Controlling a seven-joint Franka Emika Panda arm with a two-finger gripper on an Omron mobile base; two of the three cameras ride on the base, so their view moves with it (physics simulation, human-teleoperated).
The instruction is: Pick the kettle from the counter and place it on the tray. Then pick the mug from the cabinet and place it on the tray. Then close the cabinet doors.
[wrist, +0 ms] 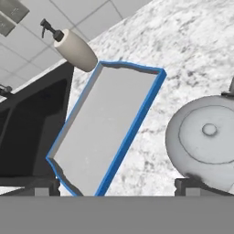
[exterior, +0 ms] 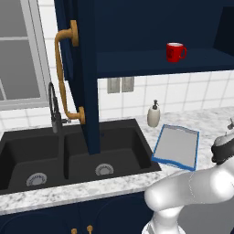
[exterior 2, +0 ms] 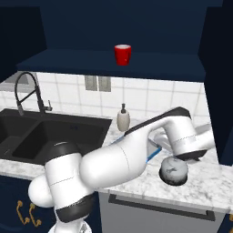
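The kettle (wrist: 208, 137) was squat, round and silvery-grey, on the counter (wrist: 192, 55) beside the tray (wrist: 105, 128). The claw (wrist: 116, 186) hung spread above.

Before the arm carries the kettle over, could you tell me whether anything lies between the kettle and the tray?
Nothing visible does. The kettle sits on the counter beside the tray, with bare marble between them. The soap dispenser stands past the tray's far end.
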